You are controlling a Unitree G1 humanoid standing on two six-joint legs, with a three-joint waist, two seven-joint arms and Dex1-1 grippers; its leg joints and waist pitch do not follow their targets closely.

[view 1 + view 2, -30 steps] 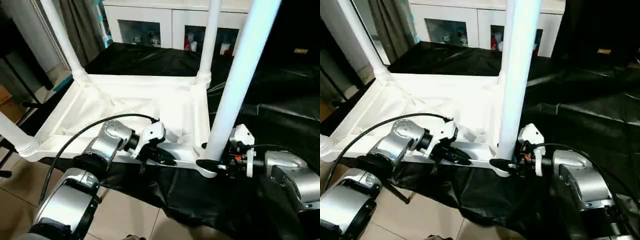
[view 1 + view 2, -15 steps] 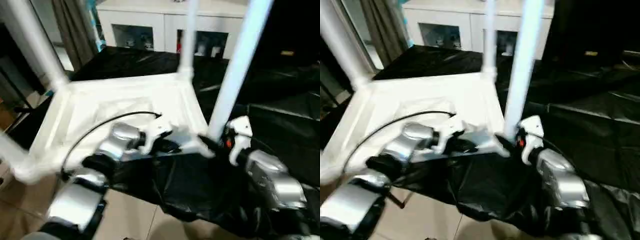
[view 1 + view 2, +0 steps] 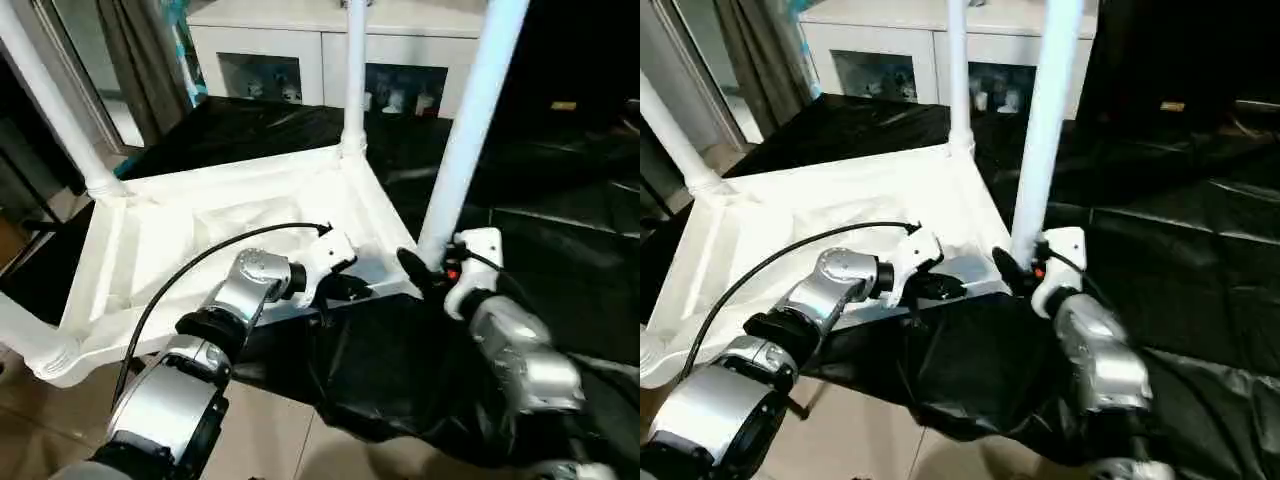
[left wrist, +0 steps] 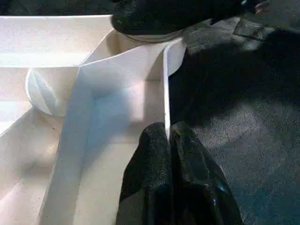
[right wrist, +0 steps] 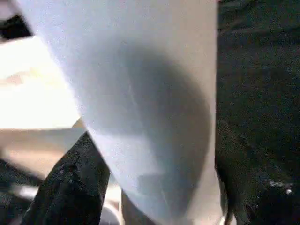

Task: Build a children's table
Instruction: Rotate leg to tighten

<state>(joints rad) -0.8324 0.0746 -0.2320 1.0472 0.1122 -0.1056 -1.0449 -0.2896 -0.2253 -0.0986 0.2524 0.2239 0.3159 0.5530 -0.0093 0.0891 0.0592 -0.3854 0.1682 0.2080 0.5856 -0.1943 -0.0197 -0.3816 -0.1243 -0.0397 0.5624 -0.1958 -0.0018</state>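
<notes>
The children's table lies upside down on black cloth, its ribbed white top facing up. White tube legs stand in its corner sockets: the near right leg, the far right leg and the far left leg. A further leg is at the near left corner. My left gripper is shut on the thin near rim of the top, close to the near right socket. My right gripper straddles the base of the near right leg, one black finger pressed against each side.
A white cabinet with glass doors stands behind the table. Crumpled black cloth covers the surface to the right and hangs over the near edge. Curtains hang at the far left, and tiled floor lies below.
The head view has swung and tilted. My right forearm now reaches the leg from below instead of from the side. Both grippers stay at the same places on the table.
</notes>
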